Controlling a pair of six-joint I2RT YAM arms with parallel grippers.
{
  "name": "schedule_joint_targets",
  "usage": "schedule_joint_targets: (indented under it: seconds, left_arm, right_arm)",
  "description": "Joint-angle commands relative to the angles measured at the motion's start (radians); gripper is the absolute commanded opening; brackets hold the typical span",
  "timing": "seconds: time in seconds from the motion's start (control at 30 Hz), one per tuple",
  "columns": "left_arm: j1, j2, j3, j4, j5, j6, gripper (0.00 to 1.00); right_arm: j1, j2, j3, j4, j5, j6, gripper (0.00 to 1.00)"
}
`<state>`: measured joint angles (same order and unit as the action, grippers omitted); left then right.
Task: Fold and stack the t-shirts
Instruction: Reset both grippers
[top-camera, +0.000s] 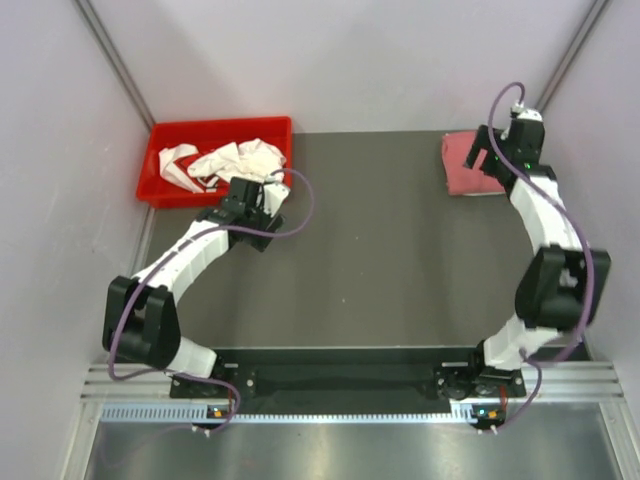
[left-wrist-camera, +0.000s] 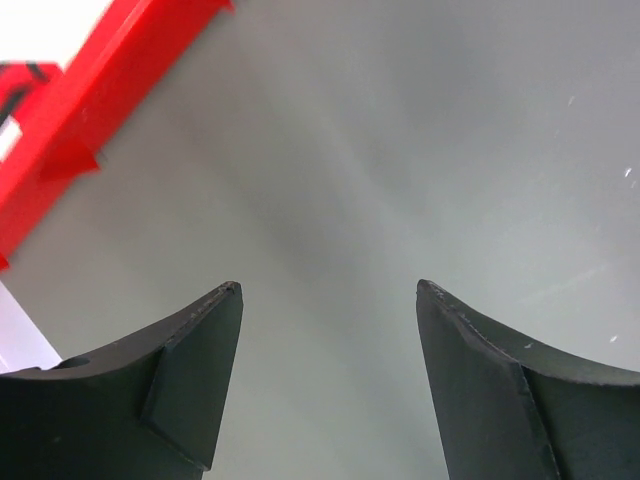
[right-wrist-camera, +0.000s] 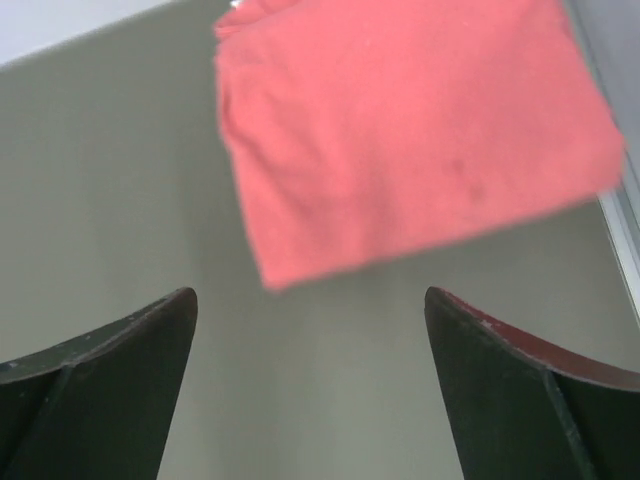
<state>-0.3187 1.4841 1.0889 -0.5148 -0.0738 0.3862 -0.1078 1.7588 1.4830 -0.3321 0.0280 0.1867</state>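
A folded pink t-shirt (top-camera: 463, 170) lies at the table's far right; in the right wrist view it (right-wrist-camera: 400, 120) lies flat just ahead of the fingertips. My right gripper (top-camera: 483, 152) hovers over its right part, open and empty (right-wrist-camera: 310, 295). Crumpled white t-shirts (top-camera: 236, 160) lie in a red bin (top-camera: 220, 125) at the far left. My left gripper (top-camera: 262, 200) is just in front of the bin's right front corner, open and empty (left-wrist-camera: 330, 290) above bare table. The bin's edge (left-wrist-camera: 90, 100) shows at the upper left of the left wrist view.
The dark grey table (top-camera: 370, 250) is enclosed by pale walls on the left, back and right. The right table edge with a metal rail (right-wrist-camera: 625, 230) runs close beside the pink shirt.
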Motion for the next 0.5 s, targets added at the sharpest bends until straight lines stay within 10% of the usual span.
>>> schedule_joint_targets:
  seconds: [0.0,0.47]
  left_arm:
    - [0.035,-0.085,-0.117,0.088,-0.029,-0.043,0.76]
    - [0.129,-0.329,-0.478,0.32,-0.043,-0.188,0.78]
  right_arm:
    - [0.014,-0.25,-0.245,0.097,0.029,0.124,0.99]
    - [0.269,-0.82,-0.884,0.301,0.108,0.232,1.0]
